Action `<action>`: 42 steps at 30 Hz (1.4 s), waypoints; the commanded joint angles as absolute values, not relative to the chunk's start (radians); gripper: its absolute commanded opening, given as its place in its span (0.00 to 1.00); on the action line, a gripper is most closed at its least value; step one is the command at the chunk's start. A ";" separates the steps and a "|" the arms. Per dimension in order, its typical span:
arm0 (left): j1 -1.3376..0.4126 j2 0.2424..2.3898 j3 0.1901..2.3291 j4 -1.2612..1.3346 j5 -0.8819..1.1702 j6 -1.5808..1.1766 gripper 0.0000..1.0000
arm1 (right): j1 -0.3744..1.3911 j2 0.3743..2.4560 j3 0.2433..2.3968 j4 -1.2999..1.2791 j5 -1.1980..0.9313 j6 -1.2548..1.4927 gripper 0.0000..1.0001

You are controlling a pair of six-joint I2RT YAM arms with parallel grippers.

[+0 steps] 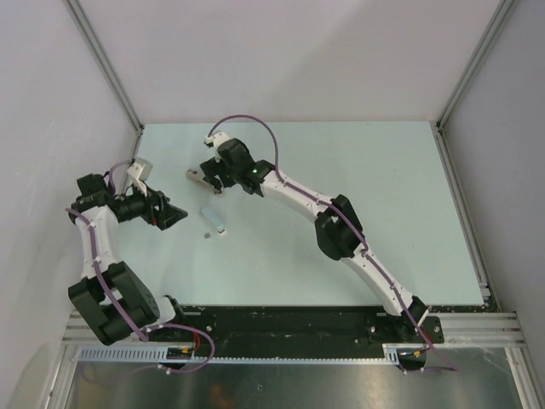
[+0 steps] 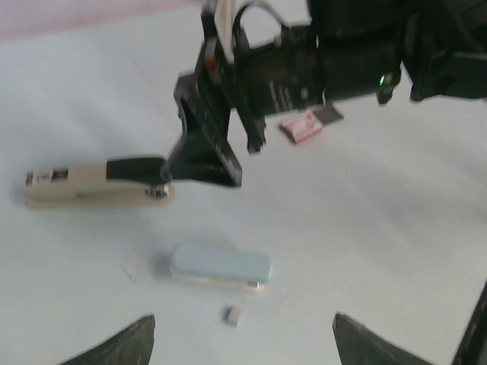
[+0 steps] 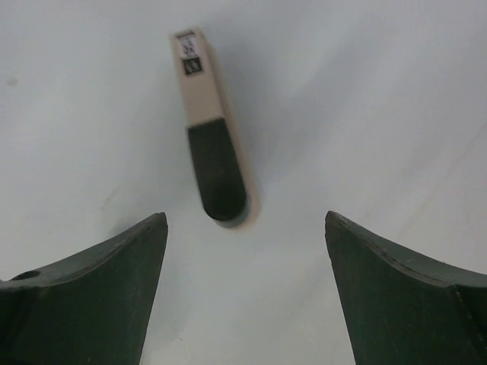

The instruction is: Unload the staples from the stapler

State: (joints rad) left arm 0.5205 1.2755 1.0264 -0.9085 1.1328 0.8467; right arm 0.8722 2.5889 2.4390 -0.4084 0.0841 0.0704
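Observation:
The stapler point(image 3: 213, 144), beige with a dark rounded end, lies closed on the table just beyond my right gripper point(image 3: 245, 220). That gripper is open, holds nothing and does not touch it. From above, the stapler point(image 1: 196, 175) sits at the right gripper's point(image 1: 211, 181) tips. A small grey block of staples point(image 2: 233, 315) lies on the table next to a pale blue stapler point(image 2: 221, 267). Both are ahead of my left gripper point(image 2: 243, 342), which is wide open and empty. In the top view the staples point(image 1: 207, 233) are a tiny speck.
The pale blue stapler point(image 1: 214, 220) lies between the two grippers. The right arm point(image 1: 341, 226) stretches diagonally across the table. Side walls and metal rails point(image 1: 106, 64) enclose the work surface.

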 commanded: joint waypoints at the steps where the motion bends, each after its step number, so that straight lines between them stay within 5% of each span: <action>1: 0.499 1.304 1.035 -0.932 1.052 0.792 1.00 | 0.880 2.641 2.533 -0.266 -0.038 0.062 0.87; 14: 0.405 1.342 1.064 -0.840 0.779 0.516 0.99 | 0.866 2.724 2.554 -0.186 -0.093 0.100 0.74; 30: 0.374 1.317 1.062 -0.834 0.712 0.494 1.00 | 0.863 2.743 2.555 -0.119 -0.086 0.112 0.34; 42: 0.369 1.313 1.060 -0.833 0.690 0.507 0.99 | 0.877 2.748 2.550 -0.139 -0.062 0.109 0.55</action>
State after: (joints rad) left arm 0.3813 1.3426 1.0466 -0.8394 0.7078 0.5041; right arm 0.8642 2.7358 2.5027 -0.1741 -0.0837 0.1108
